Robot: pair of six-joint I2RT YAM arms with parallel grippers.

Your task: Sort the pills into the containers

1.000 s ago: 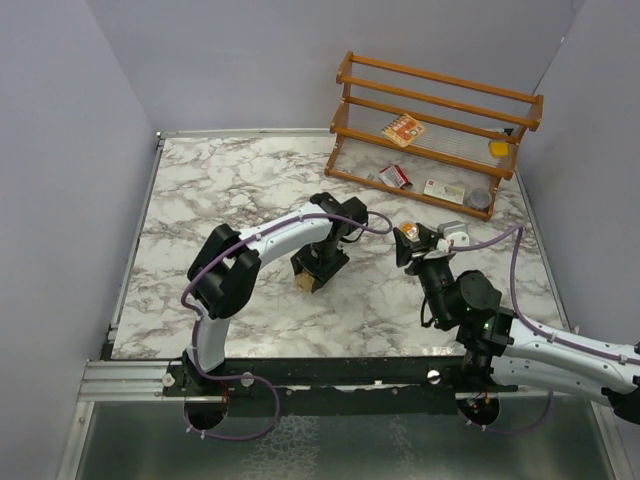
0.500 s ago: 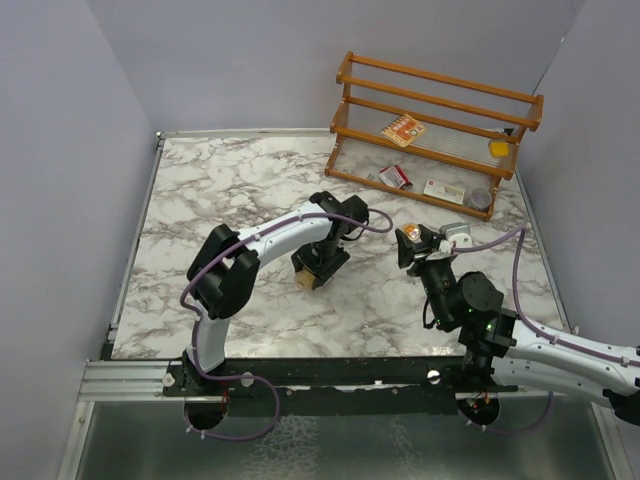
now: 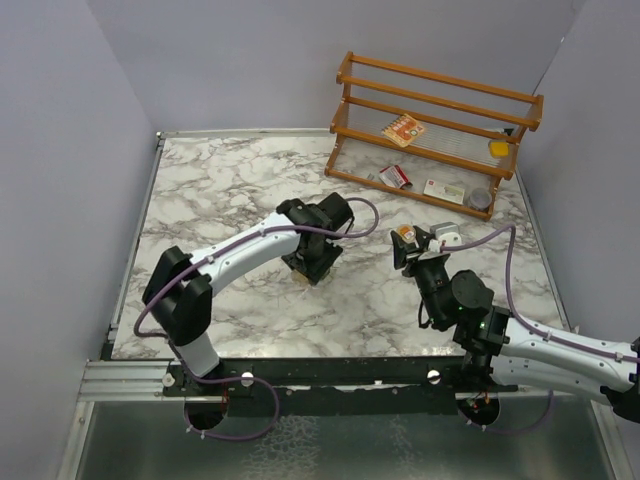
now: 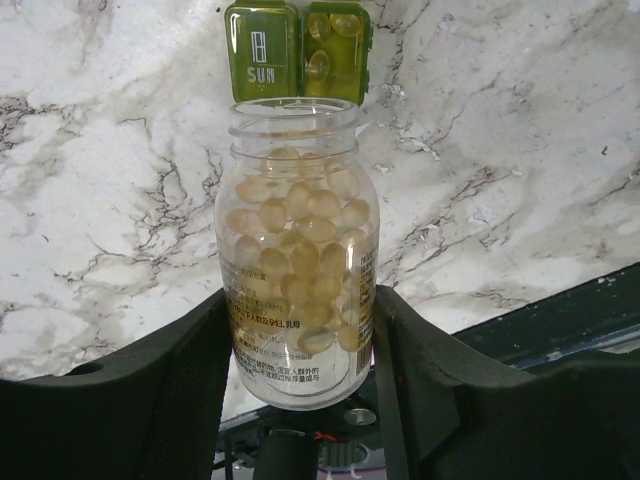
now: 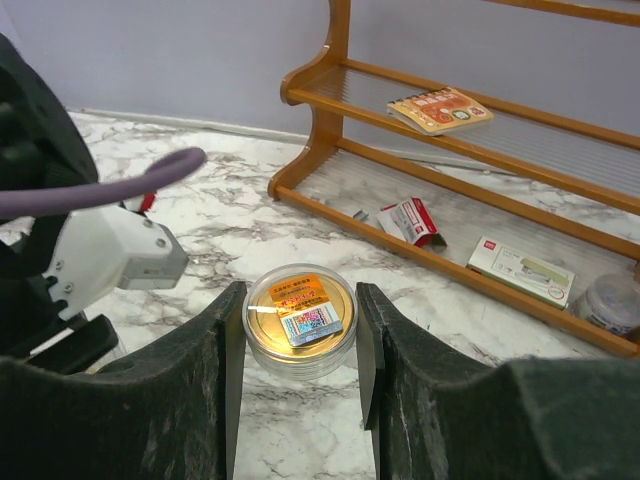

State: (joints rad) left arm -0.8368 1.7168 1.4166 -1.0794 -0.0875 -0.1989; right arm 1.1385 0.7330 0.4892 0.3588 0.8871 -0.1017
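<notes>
Since a second ago the left arm has dropped its elbow low and out to the left, and its wrist has shifted a little left over the marble-patterned tabletop (image 3: 220, 190). The right arm has barely moved.

The left gripper (image 4: 300, 312) is clamped at a middling width on a clear, round-shouldered plastic bottle (image 4: 297, 180). The black fingers (image 4: 190, 370) press its printed label from both sides. The bottle is uncapped and packed with smooth, pale yellow, bead-like pills (image 4: 300, 245). Its wide mouth points at the pill box (image 4: 262, 50), a small translucent olive-green case of square compartments lying on the tabletop. One compartment lid, marked SUN, is closed; the neighbouring compartment is open and holds a few pills. The bottle rim sits right at the box's edge, though whether they touch is hard to judge from this angle.

The right gripper (image 5: 300, 292) grips a shallow round cap (image 5: 300, 325) of clear plastic with a glossy gold face and an orange sticker. It holds the cap above the table, in front of the wooden rack (image 5: 330, 60) with ribbed clear shelves that carry a booklet (image 5: 440, 108) and small cartons (image 5: 410, 220).
</notes>
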